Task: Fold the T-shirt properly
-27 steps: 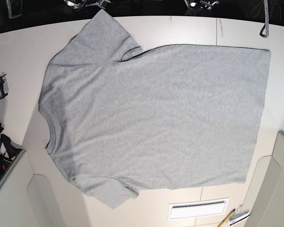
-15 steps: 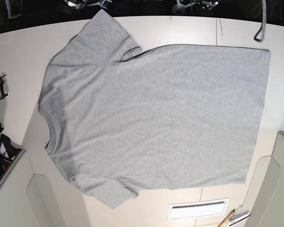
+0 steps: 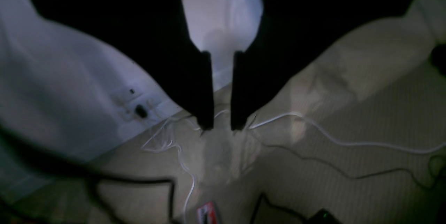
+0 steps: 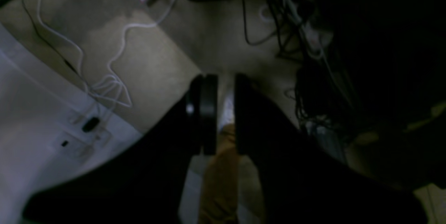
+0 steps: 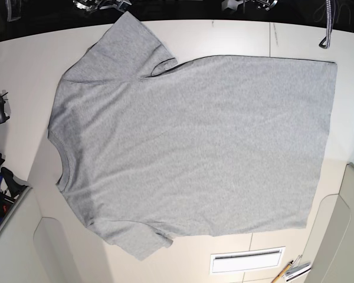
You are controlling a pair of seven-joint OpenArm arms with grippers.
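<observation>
Nothing on the counter [image 5: 224,35] has shifted: T-shirt [image 5: 194,147] lies flat, collar toward my right arm's side, long axis crosswise. My left tool [image 3: 218,126] and right tool [image 4: 223,112] hang narrowly parted, empty, off the far edge.

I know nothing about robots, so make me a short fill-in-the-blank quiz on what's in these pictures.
1. The T-shirt lies spread ___ on the table.
2. Its neck opening faces the base view's ___ side.
3. The shirt's colour is ___.
4. The left hand holds ___ between its fingers.

Missing words: flat; left; grey; nothing
</observation>
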